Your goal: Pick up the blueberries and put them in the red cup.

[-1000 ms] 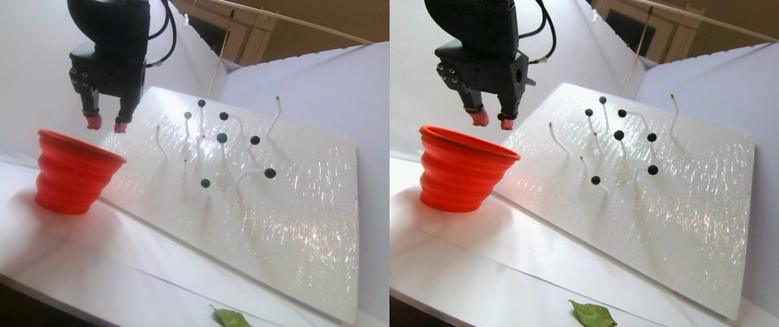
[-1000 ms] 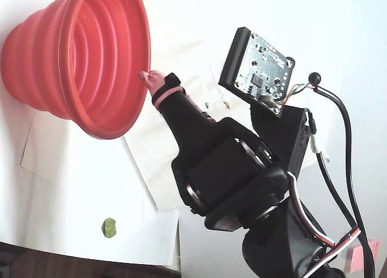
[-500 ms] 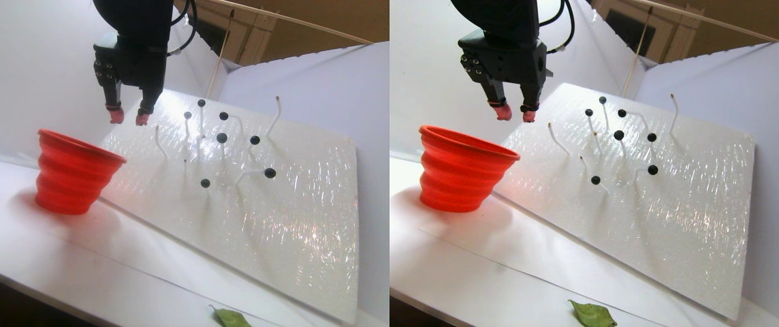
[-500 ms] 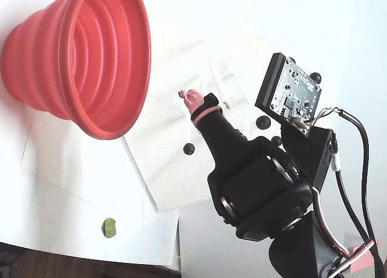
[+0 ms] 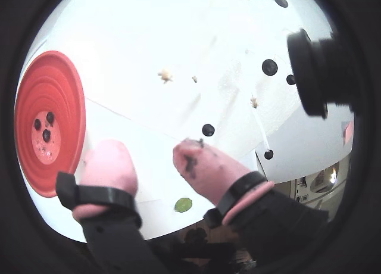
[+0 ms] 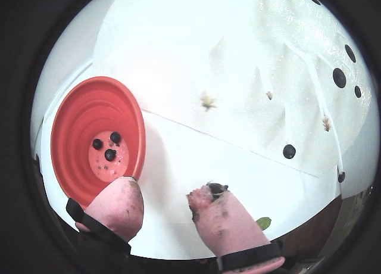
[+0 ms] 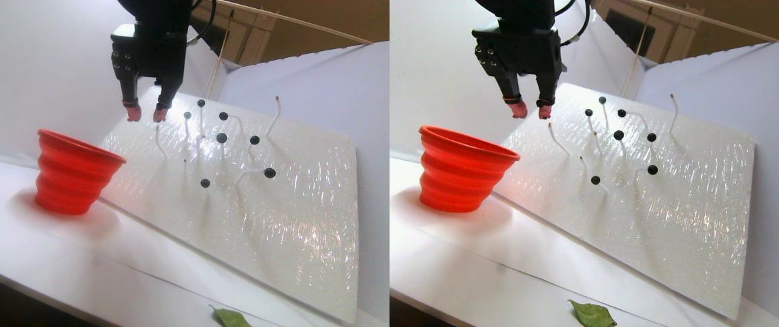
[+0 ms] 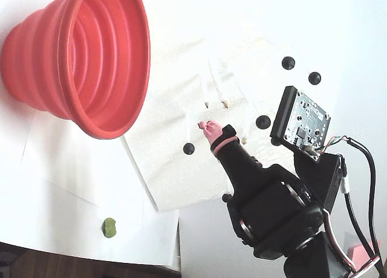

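Leaving the red cup, the pincer has swung over the tilted white board, jaws parted and empty, toward blueberries perched on stalks; three already lie in the cup.

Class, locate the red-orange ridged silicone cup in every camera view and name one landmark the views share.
A wrist view: red-orange ridged silicone cup at left edge.
Another wrist view: lower left.
Stereo pair view: left in each half.
Fixed view: top left.
Shared landmark: green leaf.
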